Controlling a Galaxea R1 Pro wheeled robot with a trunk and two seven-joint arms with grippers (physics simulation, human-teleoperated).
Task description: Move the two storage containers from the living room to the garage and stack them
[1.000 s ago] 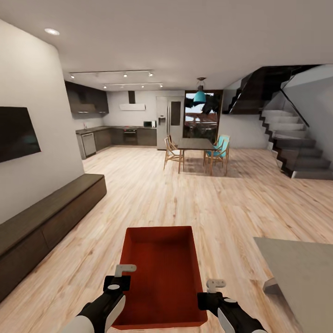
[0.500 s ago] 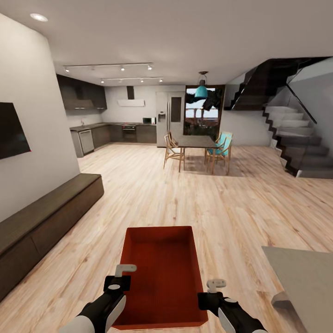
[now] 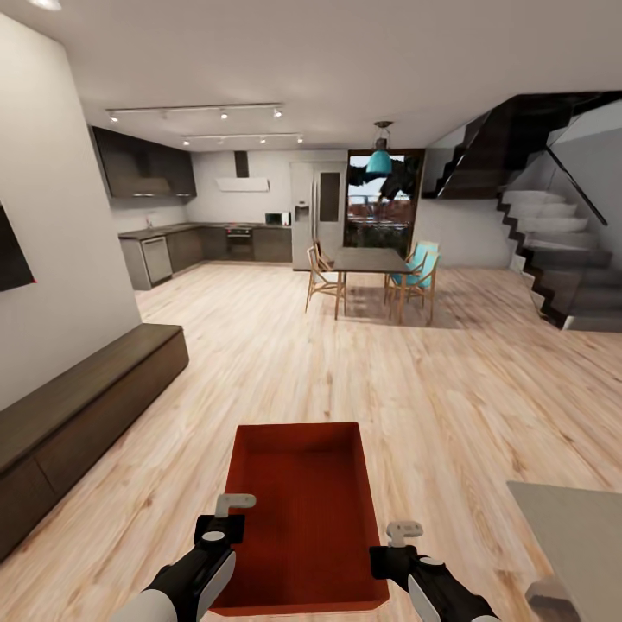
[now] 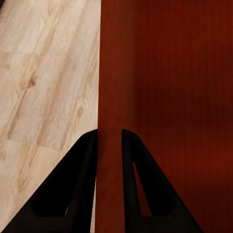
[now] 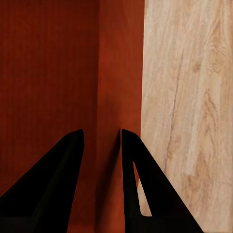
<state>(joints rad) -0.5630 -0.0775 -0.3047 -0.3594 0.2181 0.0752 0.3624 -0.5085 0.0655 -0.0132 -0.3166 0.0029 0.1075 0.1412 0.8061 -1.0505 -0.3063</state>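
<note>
An orange-red storage container hangs level in front of me over the light wood-plank floor of the living room. My left gripper is shut on its left wall, and my right gripper is shut on its right wall. In the left wrist view the two black fingers of the left gripper pinch the container's wall, one inside and one outside. The right wrist view has the right gripper clamped the same way on the opposite wall. The bin is empty. The garage is out of view.
A low dark cabinet runs along the white wall on the left. A grey tabletop corner juts in at the bottom right. Ahead stand a dining table with chairs, a kitchen and a staircase.
The whole view has shifted: the cabinet and wall screen slid left and the grey tabletop slid to the bottom right. The container and both grippers keep their place in the picture.
</note>
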